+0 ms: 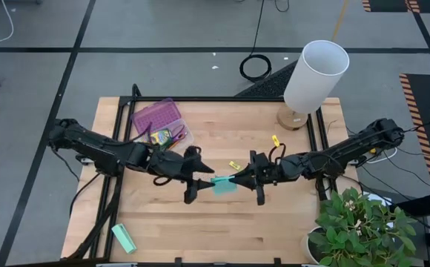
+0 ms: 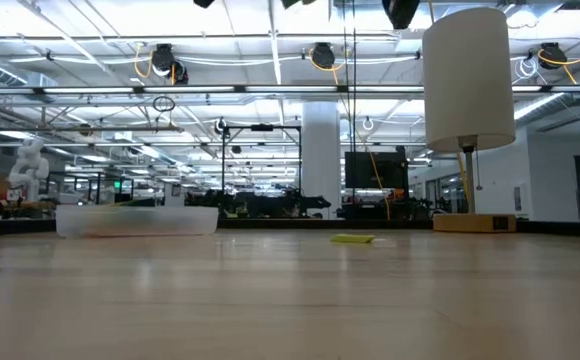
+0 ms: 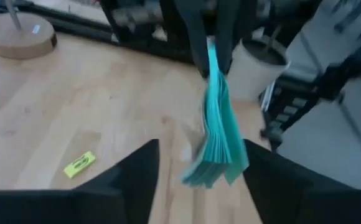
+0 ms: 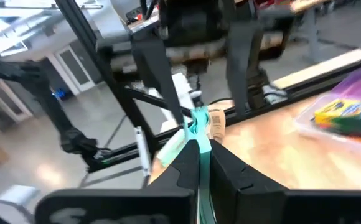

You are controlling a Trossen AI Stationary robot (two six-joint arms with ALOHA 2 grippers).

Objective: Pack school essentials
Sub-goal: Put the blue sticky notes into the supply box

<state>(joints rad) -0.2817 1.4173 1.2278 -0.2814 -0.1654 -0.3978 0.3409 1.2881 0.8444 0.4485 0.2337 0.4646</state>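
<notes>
- Cyan sticky-note pad [image 1: 225,185] held above the middle of the wooden table [image 1: 274,230], between the two arms.
- Right gripper [image 1: 239,176] clenched on one edge of the pad; in the right wrist view, both dark fingers [image 4: 182,167] pressed flat against the thin cyan sheets [image 4: 200,134], the pad running edge-on out of the closed jaws.
- Left gripper [image 1: 199,182] just beside the pad's other edge, jaws released and spread wide.
- In the left wrist view, pad [image 3: 221,127] hanging down from the other arm's fingertips, its pages fanned at the lower end, lying in the gap between the left arm's own two fingers [image 3: 137,177]; cannot tell whether either finger touches it.
- Tiny yellow piece [image 1: 234,165] flat on the table near the grippers, on the far side of them; also seen in the left wrist view [image 3: 79,165] and the low view [image 2: 352,239].
- Clear bin [image 1: 189,135] with a purple lid [image 1: 156,117] at the table's far left part; crayon box [image 1: 161,137] inside it, also visible in the right wrist view [image 4: 347,116].
- Mint-green block [image 1: 124,238] near the table's front left corner, well apart from both grippers.
- Lamp with white shade [image 1: 316,76] on a round wooden base [image 1: 293,119] at the far right part.
- Potted plant [image 1: 359,226] at the front right corner.
</notes>
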